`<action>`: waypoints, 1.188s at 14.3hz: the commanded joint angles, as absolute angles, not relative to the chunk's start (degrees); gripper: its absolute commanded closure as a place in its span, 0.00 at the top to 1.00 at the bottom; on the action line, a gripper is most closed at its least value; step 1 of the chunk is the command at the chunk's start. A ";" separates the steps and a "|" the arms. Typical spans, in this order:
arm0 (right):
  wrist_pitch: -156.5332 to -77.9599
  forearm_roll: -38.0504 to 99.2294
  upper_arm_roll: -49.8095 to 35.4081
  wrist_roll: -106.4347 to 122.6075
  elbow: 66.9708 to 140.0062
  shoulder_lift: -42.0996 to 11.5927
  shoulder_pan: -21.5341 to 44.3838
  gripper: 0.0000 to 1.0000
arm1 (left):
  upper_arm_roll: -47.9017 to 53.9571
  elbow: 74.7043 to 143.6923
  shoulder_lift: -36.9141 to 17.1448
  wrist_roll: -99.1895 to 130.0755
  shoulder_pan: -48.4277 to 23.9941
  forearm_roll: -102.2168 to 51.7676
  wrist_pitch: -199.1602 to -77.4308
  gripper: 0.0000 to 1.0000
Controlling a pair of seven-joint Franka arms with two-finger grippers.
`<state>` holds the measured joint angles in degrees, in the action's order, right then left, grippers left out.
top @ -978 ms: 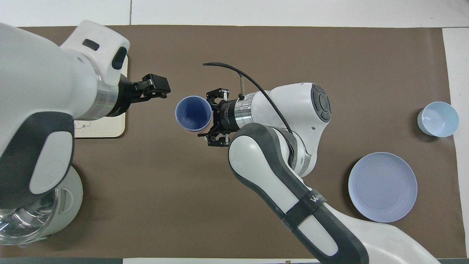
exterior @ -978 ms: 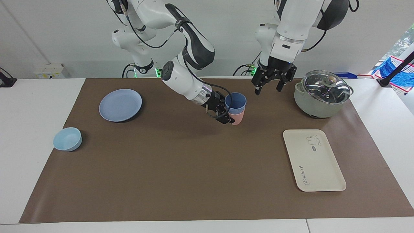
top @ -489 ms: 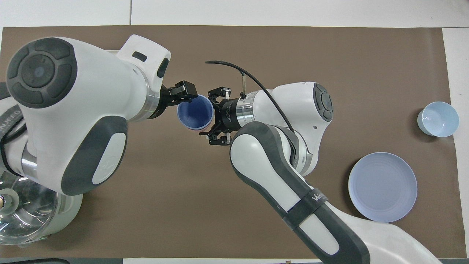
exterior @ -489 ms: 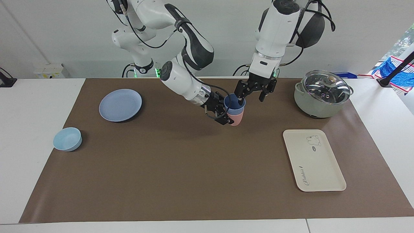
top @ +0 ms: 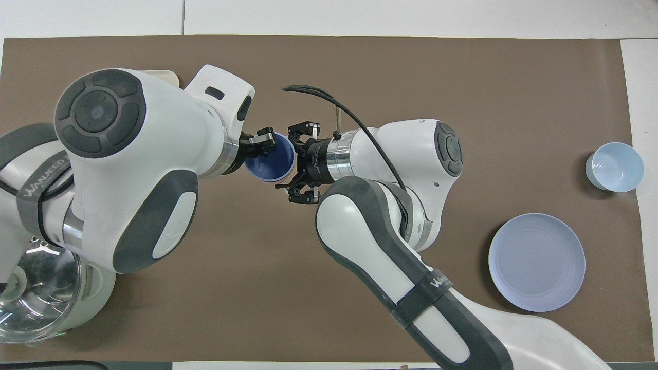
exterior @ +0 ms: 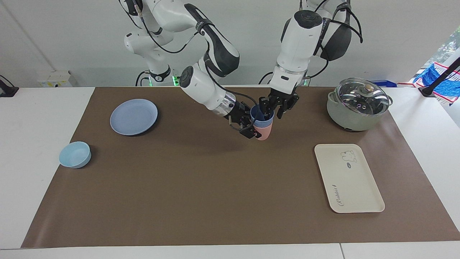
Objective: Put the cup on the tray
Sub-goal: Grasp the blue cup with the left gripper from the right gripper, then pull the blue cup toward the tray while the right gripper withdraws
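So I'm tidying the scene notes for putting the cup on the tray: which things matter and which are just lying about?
In the job:
- blue cup, nested in the pink cup
- left gripper at the blue cup's rim
- right gripper shut on the pink cup
- tray

Lying about:
- blue plate
- light-blue bowl
- lidded pot

"Rabbit" script on the tray (exterior: 354, 187), "WANJEED" – arm straps (top: 38, 186)
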<state>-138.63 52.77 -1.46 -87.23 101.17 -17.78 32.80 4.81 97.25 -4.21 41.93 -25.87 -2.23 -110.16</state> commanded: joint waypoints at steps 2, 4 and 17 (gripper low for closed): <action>-139.92 53.88 -1.49 -87.89 102.30 -16.88 32.96 0.00 | 4.04 96.77 -4.48 42.72 -26.81 -2.20 -110.22 0.24; -140.01 53.88 -1.49 -87.80 102.39 -16.88 32.96 0.00 | 4.04 96.68 -4.48 42.71 -26.81 -2.20 -109.69 0.13; -139.92 53.88 -1.49 -86.57 103.45 -16.61 32.17 0.00 | 3.78 84.83 -3.43 43.42 -26.37 -4.13 -96.08 0.00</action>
